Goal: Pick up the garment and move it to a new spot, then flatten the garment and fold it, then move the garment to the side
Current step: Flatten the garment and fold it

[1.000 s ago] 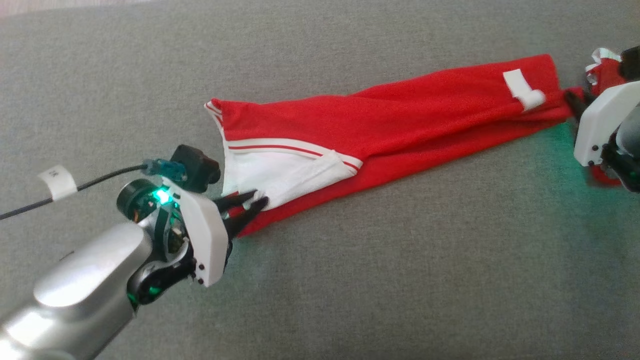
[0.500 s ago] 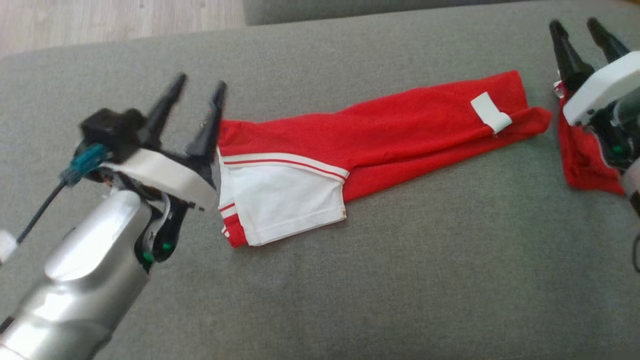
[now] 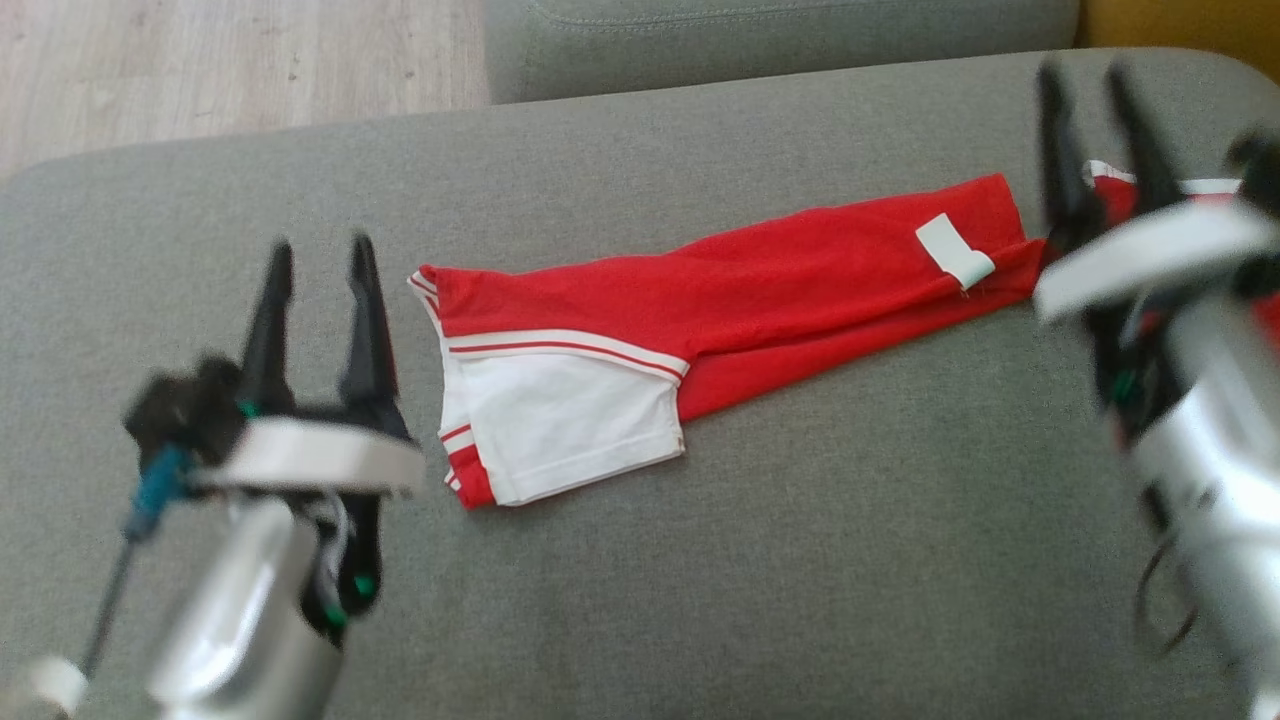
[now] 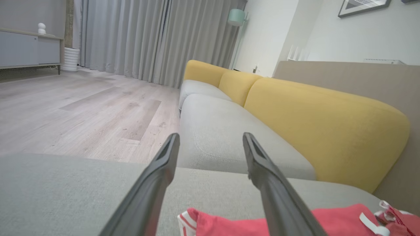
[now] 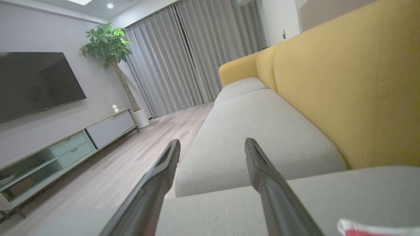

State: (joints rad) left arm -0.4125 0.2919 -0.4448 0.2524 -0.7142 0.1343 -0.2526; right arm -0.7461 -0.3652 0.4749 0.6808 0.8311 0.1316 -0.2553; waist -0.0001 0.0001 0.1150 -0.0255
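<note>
With both the left gripper (image 3: 320, 243) and the right gripper (image 3: 1080, 72) spread wide and holding nothing, the garment (image 3: 720, 300) lies as a long folded strip on the sofa cushion (image 3: 800, 560) between them (its right end bunched behind the right gripper), so a one-ended pinch could pull the fold open.

We see a grey sofa seat (image 3: 760, 560) carrying the red garment (image 3: 790, 280), which lies flat on it as a long folded strip, its white, red-striped end toward our left.

Head camera looks down on sofa (image 3: 800, 580); of the low wrist cameras, only the left clearly shows the garment (image 3: 780, 270).
</note>
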